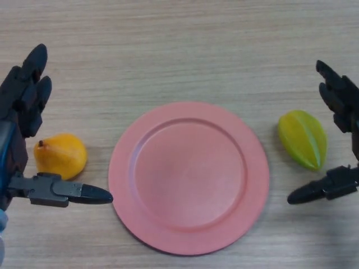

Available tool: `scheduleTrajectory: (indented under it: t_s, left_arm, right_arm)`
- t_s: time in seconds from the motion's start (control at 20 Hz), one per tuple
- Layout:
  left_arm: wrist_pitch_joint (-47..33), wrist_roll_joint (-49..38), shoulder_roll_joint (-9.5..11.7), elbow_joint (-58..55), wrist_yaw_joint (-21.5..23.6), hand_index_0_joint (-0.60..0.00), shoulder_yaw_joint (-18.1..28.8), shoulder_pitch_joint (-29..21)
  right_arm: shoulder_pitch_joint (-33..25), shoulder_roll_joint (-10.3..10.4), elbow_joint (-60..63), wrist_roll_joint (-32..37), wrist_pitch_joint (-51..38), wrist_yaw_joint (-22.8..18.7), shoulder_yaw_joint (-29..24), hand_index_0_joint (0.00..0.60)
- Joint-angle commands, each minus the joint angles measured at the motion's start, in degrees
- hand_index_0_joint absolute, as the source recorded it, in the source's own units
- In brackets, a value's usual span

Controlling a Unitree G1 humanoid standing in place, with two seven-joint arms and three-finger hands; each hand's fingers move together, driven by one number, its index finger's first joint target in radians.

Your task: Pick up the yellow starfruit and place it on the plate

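The yellow-green starfruit (303, 138) lies on the wooden table right of the pink plate (188, 238). My right hand (340, 101) is at the right edge, open, with its fingers above right of the starfruit and its thumb (321, 189) below it; it does not touch the fruit. My left hand (23, 95) is at the left edge, open, with its thumb (67, 192) stretched toward the plate's left rim. The plate holds nothing.
An orange pear-like fruit (60, 155) lies left of the plate, between my left hand's fingers and thumb, not held. The wooden table (179, 50) stretches beyond the plate.
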Motion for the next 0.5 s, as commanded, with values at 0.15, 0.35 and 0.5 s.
scheduleTrajectory:
  t_s: [0.15, 0.35, 0.5]
  left_arm:
    - [-11.5, -0.1, 3.4, 0.0, 0.6, 0.0, 7.4, -2.0]
    - [-16.4, -1.4, 3.4, 1.1, 2.7, 0.0, 11.1, -0.9]
    - [-15.0, -1.3, 3.2, -0.4, 1.8, 0.0, 13.2, -0.1]
  right_arm:
    - [-6.4, -2.8, 8.4, -6.4, -17.4, -10.1, -1.3, 0.0]
    - [-10.4, -4.4, 20.6, -10.9, -23.4, -16.2, -0.6, 0.0]
    - [-12.8, -4.5, 27.3, -11.9, -24.2, -18.5, 0.3, 0.0]
